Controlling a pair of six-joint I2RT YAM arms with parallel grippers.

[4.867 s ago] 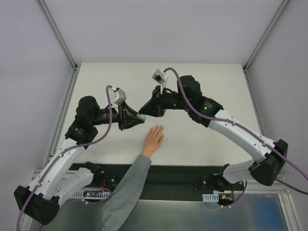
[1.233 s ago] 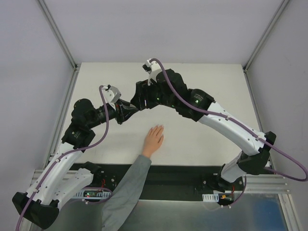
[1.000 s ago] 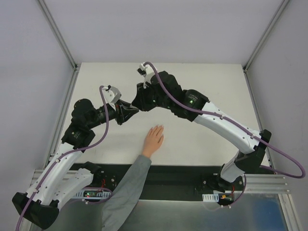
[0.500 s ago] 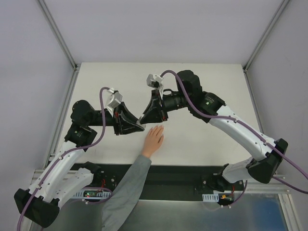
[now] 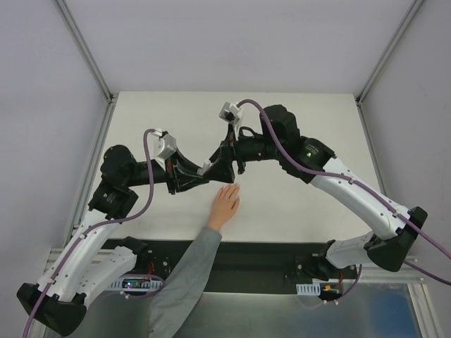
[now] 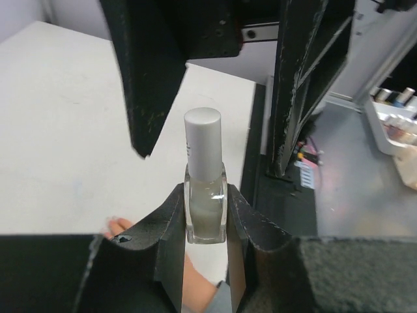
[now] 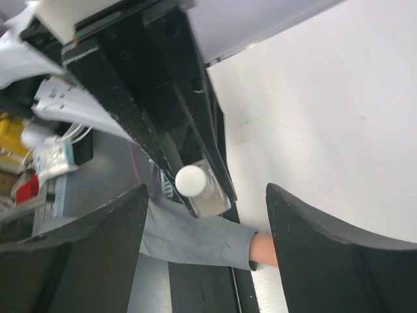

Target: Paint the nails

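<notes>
**A:** From above, what do the jaws hold?

**B:** The left gripper (image 5: pixel 201 177) is clenched on a small bottle (image 5: pixel 209 167), and the right gripper (image 5: pixel 217 167) comes tip to tip with it at the cap. The hand (image 5: pixel 227 201) lies flat on the table (image 5: pixel 296 120), just to the near side of both jaws. The nails (image 5: pixel 233 187) are too small to make out.

**A:** Left wrist?

**B:** The bottle (image 6: pixel 204 195) stands upright, pinched between the left jaws. The right gripper's fingers (image 6: pixel 153 78) flank the cap without touching it. Peach skin shows beneath the left jaws.

**A:** Right wrist?

**B:** The right jaws are released and wide apart, with the cap (image 7: pixel 191 179) between them, farther out. The grey sleeve (image 7: pixel 195 238) lies beyond the bottle. The nails are hidden.
</notes>
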